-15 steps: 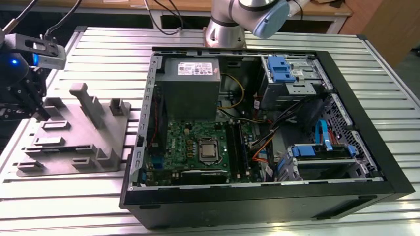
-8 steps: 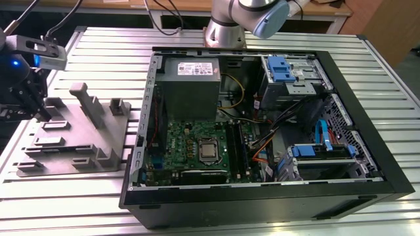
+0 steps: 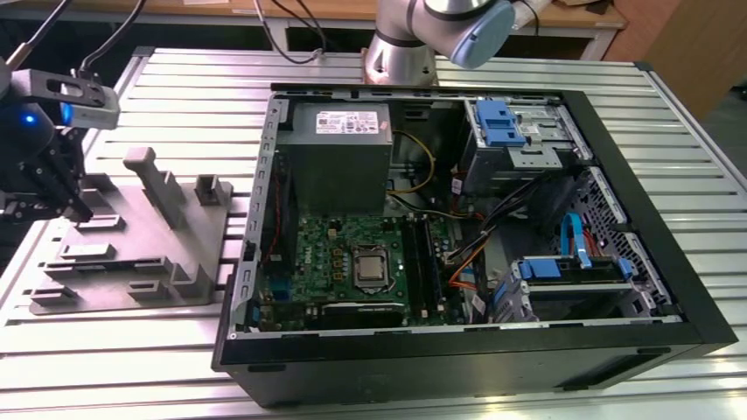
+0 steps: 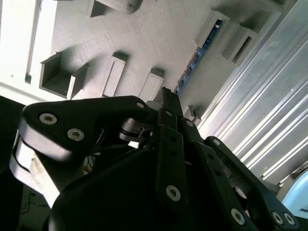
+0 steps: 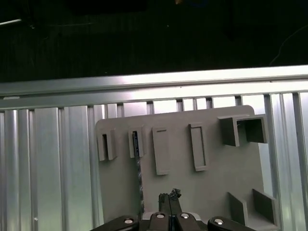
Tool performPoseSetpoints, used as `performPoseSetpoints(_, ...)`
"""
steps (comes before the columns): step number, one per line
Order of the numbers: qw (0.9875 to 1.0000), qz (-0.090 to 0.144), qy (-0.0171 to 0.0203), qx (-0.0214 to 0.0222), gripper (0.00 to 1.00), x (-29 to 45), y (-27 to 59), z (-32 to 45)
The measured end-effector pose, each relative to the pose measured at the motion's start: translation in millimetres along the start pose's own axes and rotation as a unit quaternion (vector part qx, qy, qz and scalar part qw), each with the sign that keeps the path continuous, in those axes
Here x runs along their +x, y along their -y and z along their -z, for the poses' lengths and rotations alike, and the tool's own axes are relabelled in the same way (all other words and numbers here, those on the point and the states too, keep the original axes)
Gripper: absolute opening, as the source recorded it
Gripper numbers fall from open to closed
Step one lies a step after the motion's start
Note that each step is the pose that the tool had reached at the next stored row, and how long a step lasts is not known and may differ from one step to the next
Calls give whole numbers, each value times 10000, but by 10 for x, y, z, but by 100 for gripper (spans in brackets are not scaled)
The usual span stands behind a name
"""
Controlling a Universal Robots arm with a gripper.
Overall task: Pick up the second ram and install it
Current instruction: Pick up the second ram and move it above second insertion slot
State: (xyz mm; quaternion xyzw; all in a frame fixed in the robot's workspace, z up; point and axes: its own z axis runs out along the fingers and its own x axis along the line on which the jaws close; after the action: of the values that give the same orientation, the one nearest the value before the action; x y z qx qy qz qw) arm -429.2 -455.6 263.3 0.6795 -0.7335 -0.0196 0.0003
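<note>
The pincer (image 5: 170, 196) hangs over the grey holder tray (image 5: 216, 178), closed tight and holding nothing. The second ram (image 5: 139, 178) stands on its thin edge in the tray, just beside the pincer. Going down closed, the pincer could knock the ram over.

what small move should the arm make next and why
Probably shift the gripper sideways until it sits over the second ram. The strip stands on edge in its slot of the grey holder tray, and the gripper is offset to one side, not above it.
</note>
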Motion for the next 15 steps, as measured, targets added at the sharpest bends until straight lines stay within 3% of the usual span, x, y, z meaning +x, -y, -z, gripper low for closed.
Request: performPoseSetpoints(15, 9999, 169, -5, -4, 10, 161, 26, -164)
